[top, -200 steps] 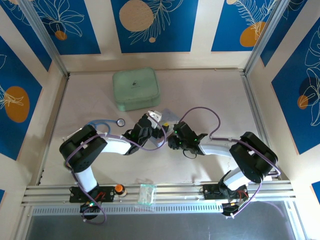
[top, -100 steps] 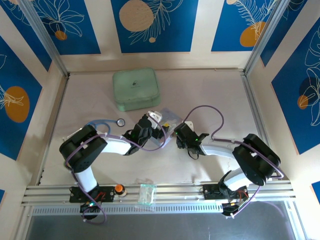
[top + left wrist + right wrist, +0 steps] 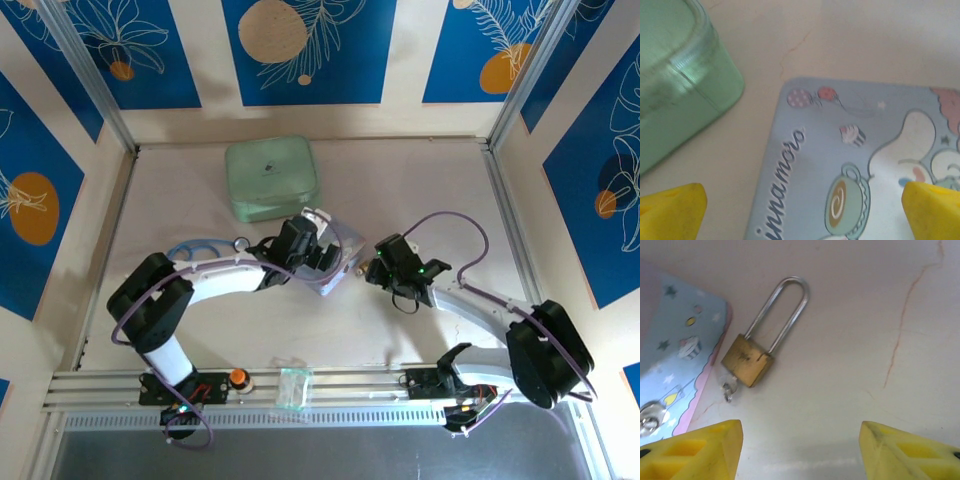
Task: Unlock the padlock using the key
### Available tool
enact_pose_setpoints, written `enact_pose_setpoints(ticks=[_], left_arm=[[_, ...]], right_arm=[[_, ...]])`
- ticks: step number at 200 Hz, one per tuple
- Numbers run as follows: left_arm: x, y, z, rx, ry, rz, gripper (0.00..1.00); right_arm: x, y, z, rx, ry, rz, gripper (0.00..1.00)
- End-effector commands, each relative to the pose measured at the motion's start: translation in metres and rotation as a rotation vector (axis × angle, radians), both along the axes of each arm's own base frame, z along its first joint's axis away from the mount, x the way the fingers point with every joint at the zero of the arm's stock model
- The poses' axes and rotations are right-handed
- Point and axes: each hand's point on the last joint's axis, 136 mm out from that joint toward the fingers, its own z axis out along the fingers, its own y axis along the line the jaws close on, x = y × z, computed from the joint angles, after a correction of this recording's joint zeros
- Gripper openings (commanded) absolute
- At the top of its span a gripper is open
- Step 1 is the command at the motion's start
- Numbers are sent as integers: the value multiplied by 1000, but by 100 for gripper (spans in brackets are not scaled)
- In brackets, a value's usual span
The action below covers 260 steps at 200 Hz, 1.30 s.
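The padlock [image 3: 747, 365] lies flat on the table, a small brass body with a long silvery shackle [image 3: 790, 287] pointing away from me. The key [image 3: 729, 388] sticks out of the body's near end, right beside the lavender tin's edge. My right gripper [image 3: 802, 455] stands open just short of the padlock, touching nothing. In the top view the right gripper [image 3: 380, 266] sits right of the tin. My left gripper [image 3: 802, 215] is open wide above the lavender cartoon tin [image 3: 850, 165], yellow fingertips [image 3: 670, 212] apart, with nothing held.
A mint-green square tin [image 3: 272, 178] stands behind the left gripper, and its corner [image 3: 675, 95] shows close by in the left wrist view. A blue-tubed stethoscope [image 3: 205, 246] lies at the left. An orange button [image 3: 238, 377] and a clear packet [image 3: 295, 388] sit on the front rail.
The right gripper has opened, let go and drawn back to the right. The left gripper has opened wider and risen a little over the lavender tin.
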Motion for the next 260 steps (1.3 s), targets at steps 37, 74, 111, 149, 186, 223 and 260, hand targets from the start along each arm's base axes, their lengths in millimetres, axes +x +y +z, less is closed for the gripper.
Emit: enact_pose_setpoints(ticks=[37,74,111,149,186,223,260], left_arm=[[-21,49,33,67,9,173,100],[-59,65,3,105,48,221,99],[-90,55,-17,130,60,236,99],[-99,37,-49,69,115,280,99],[-90,26,-71,137,118,392,100],[-82,55,-77,158,83,518,99],[-75,106,-73,162,78,611,99]], right_arm=[[34,24,10,113,12,-11,63],[50,32,-7,87,38,-12,63],[54,40,-22,67,59,-7,62],[47,33,-38,-12,103,-21,62],[31,25,-47,-66,153,-5,61],[16,10,-50,-140,215,7,60],[9,3,-56,-173,253,27,59]])
